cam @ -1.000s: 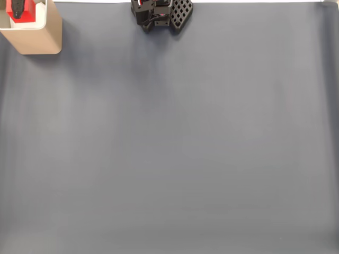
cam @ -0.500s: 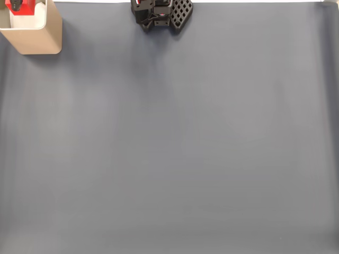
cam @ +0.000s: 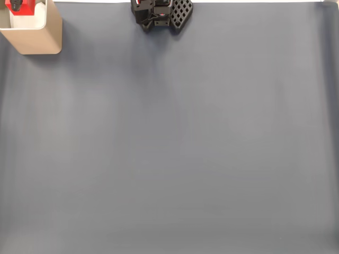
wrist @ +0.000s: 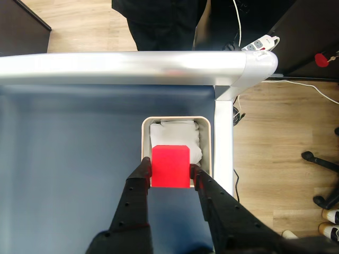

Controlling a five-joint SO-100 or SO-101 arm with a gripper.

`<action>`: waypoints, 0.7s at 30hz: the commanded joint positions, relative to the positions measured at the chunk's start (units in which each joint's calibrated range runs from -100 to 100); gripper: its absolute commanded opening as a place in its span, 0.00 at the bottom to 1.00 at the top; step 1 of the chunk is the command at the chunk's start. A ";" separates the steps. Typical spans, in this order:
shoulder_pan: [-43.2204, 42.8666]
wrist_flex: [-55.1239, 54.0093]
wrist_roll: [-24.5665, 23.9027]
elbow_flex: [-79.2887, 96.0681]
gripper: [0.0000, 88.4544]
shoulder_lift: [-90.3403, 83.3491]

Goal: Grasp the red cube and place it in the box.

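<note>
In the wrist view, the black two-finger gripper (wrist: 170,170) is closed on a small bright red cube (wrist: 170,166), one finger pressed against each side. The cube hangs over the near edge of a tan cardboard-coloured box with rounded corners and a white inside (wrist: 207,138), which sits on a dark blue-grey mat (wrist: 69,159) close to a silver metal table rail (wrist: 122,67). Beyond the rail lie wooden floor and cables. The fixed view shows the same box (cam: 37,37) at the top left corner, cut off by the frame, with a sliver of red cube (cam: 24,7) above it. The black arm base (cam: 161,15) sits at top centre, mostly cropped.
</note>
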 commanded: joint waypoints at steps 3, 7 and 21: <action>-0.12 -0.99 -0.68 -2.31 0.00 -0.24; 0.02 -0.99 -0.78 -2.03 0.01 -0.42; 0.31 -0.99 -1.61 -1.21 0.34 -1.02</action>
